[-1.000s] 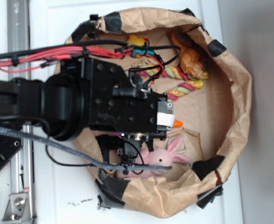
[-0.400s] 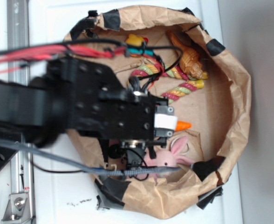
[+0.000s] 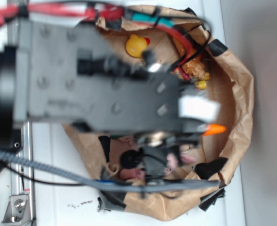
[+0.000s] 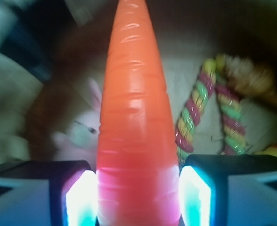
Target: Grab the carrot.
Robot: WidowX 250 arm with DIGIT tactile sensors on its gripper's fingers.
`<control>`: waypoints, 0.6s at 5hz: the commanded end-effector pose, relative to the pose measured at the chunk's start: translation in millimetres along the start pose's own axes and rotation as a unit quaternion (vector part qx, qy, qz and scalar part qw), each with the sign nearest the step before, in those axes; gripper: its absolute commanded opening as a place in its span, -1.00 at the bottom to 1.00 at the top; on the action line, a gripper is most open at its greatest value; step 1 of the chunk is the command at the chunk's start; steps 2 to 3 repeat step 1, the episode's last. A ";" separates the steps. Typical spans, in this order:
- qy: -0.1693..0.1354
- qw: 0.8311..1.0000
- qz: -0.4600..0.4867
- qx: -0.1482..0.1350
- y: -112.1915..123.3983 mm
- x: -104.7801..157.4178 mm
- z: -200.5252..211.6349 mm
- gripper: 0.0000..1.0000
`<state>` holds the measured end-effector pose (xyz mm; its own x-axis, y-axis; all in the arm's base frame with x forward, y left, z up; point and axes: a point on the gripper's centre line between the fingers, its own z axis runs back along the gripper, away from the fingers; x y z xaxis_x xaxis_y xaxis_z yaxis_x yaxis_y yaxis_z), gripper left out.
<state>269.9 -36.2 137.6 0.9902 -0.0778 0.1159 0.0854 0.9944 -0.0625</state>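
Grasp looks done. Carrot [image 4: 136,127] sits between the 2 jaws of the gripper [image 4: 137,197], both pads pinching its thick end. Exterior view: only the orange tip [image 3: 214,129] shows past the arm, over the paper-lined basket [image 3: 240,89]; lift height unclear. Long axis runs straight out from the jaws, point leading; stem cap hidden.
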 end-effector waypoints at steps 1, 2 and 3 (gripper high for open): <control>-0.051 0.995 0.078 0.038 9.1 -3.3 33.5 -1.00; -0.051 0.995 0.078 0.038 9.1 -3.3 33.5 -1.00; -0.051 0.995 0.078 0.038 9.1 -3.3 33.5 -1.00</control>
